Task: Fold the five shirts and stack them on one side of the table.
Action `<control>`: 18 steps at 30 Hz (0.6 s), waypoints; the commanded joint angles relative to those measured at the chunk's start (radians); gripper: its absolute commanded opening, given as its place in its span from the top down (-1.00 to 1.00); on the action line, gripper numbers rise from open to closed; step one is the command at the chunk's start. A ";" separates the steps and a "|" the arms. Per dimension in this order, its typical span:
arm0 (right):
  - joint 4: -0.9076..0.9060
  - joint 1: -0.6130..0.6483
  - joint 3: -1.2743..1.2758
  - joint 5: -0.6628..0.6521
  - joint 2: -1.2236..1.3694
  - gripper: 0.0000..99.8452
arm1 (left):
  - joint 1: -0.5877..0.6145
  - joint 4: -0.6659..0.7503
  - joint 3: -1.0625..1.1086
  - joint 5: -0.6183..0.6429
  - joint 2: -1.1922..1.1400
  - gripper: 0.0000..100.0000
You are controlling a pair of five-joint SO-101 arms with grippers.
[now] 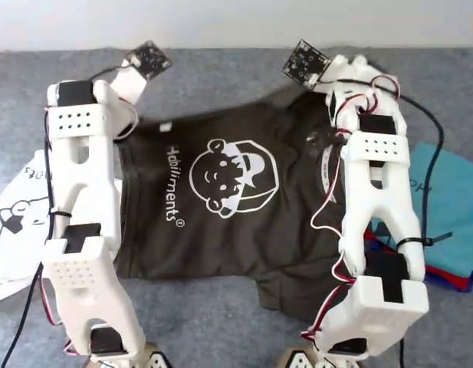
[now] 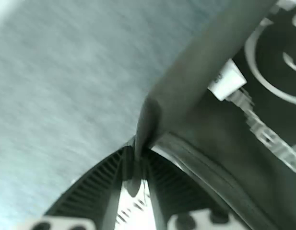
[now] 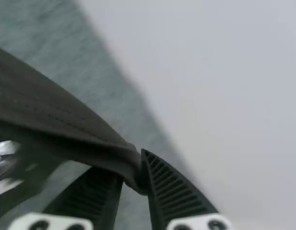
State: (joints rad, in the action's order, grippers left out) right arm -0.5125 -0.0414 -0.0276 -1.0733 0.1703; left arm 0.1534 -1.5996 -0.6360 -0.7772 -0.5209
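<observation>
dark brown t-shirt (image 1: 221, 230), print up, spread on the worktop (image 1: 221, 77) between the arms. clamped in the left claw (image 2: 136, 160) near the white tag at the hem end, and in the right claw (image 3: 134, 178) at a bunched far edge. likely soft, light and limp: best taken by edges or corners, kept taut. seemingly lying long axis left to right, neck toward the right arm.

Grey table (image 1: 221, 69) w/ dark shirt (image 1: 282, 245), white shirt (image 1: 18, 207), folded stack (image 1: 451, 192).
</observation>
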 commanded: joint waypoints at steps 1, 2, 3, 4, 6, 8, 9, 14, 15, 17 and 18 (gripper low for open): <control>-0.254 -0.024 -0.005 0.046 -0.137 0.98 | 0.006 -0.149 -0.042 -0.054 0.012 0.97; -0.321 -0.024 -0.005 0.058 -0.156 0.98 | 0.008 -0.158 -0.035 -0.066 0.014 0.97; -0.384 -0.024 -0.005 0.066 -0.176 0.98 | 0.018 -0.157 -0.025 -0.066 0.015 0.97; -0.444 -0.024 -0.005 0.072 -0.196 0.98 | 0.032 -0.157 -0.012 -0.064 0.023 0.97; -0.547 -0.022 -0.005 0.087 -0.229 0.98 | 0.051 -0.157 0.035 -0.064 0.052 0.97; -0.644 -0.022 -0.005 0.114 -0.254 0.98 | 0.057 -0.157 0.122 -0.068 0.097 0.97; -0.693 -0.022 -0.005 0.127 -0.266 0.98 | 0.060 -0.157 0.182 -0.069 0.127 0.97; -0.969 -0.022 -0.005 0.169 -0.283 0.98 | 0.048 -0.157 0.487 -0.086 0.265 0.96; -1.017 -0.024 -0.005 0.175 -0.283 0.98 | 0.043 -0.155 0.536 -0.092 0.281 0.96; -1.099 -0.024 -0.005 0.193 -0.283 0.98 | 0.034 -0.155 0.610 -0.094 0.296 0.96; -1.141 -0.024 -0.003 0.201 -0.283 0.98 | 0.031 -0.155 0.633 -0.094 0.298 0.96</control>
State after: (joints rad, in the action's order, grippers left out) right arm -1.5359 -0.0476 -0.0276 -0.8984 -0.0629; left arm 0.1964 -1.7331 -0.0713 -0.8615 -0.2892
